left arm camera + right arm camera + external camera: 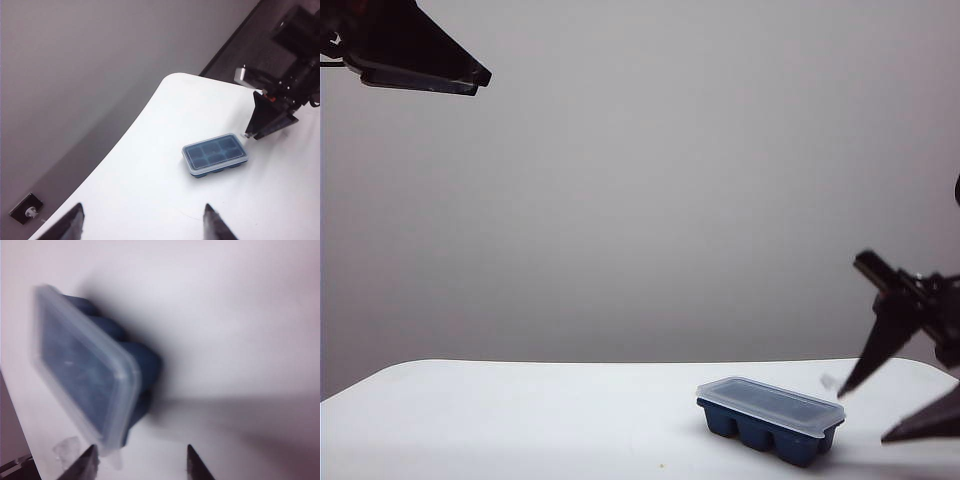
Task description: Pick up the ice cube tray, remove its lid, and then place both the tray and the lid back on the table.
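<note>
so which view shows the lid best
The left wrist view: the lid shows sharp from above, whole, with the tray's compartments visible through it. The exterior view gives it from the side. The right wrist view is close but blurred.

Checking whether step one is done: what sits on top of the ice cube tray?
The lid covers the ice cube tray on the table; six compartments show through it, contents unclear.

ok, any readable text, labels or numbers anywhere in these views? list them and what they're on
None readable. The ice cube tray, its lid and the table are blank. The left gripper and the right gripper show no markings.
</note>
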